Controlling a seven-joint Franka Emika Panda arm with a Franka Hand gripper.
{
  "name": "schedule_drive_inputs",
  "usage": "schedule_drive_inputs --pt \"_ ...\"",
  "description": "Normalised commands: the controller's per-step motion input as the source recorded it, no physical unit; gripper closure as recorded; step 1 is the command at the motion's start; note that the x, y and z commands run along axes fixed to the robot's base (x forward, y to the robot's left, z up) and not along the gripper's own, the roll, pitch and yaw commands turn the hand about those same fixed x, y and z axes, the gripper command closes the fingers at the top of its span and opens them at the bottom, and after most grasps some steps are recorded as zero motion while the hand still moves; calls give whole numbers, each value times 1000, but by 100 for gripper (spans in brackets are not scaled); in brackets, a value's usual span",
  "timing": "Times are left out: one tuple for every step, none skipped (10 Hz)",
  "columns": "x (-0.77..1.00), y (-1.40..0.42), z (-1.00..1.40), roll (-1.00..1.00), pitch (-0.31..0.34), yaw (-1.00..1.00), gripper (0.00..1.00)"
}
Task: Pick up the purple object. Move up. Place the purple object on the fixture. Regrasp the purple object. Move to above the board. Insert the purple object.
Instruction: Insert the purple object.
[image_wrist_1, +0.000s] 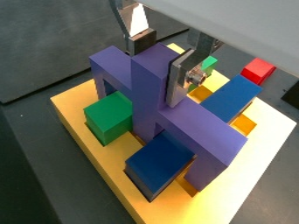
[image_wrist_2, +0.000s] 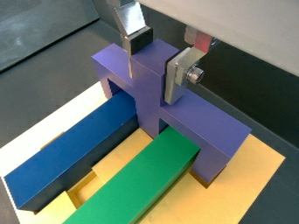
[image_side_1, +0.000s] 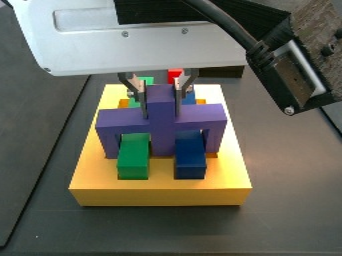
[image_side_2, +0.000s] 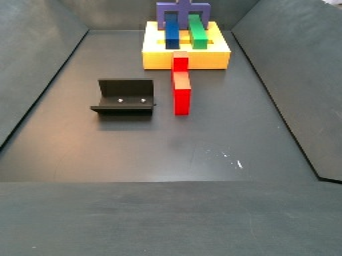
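Observation:
The purple object (image_wrist_1: 140, 83) stands upright on the yellow board (image_wrist_1: 100, 162), its three legs down at the board and straddling a green and a blue bar. It also shows in the wrist view (image_wrist_2: 146, 79) and in both side views (image_side_1: 158, 120) (image_side_2: 183, 14). My gripper (image_wrist_1: 162, 59) (image_wrist_2: 158, 57) is above the board, its silver fingers (image_wrist_1: 184, 77) on either side of the raised central stem, shut on it. In a side view the gripper (image_side_1: 158, 85) sits on the arch's top. The black fixture (image_side_2: 124, 97) stands on the floor, well away from the board.
A green bar (image_wrist_2: 140, 179) and a long blue bar (image_wrist_2: 70, 157) lie in the board's slots under the arch. A red block (image_side_2: 182, 88) stands on the floor just off the board (image_side_2: 187, 58), beside the fixture. Dark walls ring the floor.

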Motion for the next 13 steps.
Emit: schedule_drive_inputs --pt "83 -109 0 -119 30 -97 100" --pt "83 -137 0 -123 34 -80 100" --pt "86 -83 57 -109 49 -91 100" --pt "54 0 0 -11 36 -109 100" --pt "0 60 -243 -3 0 -43 100" --pt "3 77 -246 0 0 0 100" --pt "20 51 -263 51 13 0 100" --pt "0 14 -291 0 4 6 100" --pt "0 11 -263 -27 0 0 100" --pt "0 0 -243 0 3 29 100" --pt "0 0 -206 47 57 51 100" --pt "0 23 -211 16 40 83 100" --pt "209 20 -71 73 119 80 100"
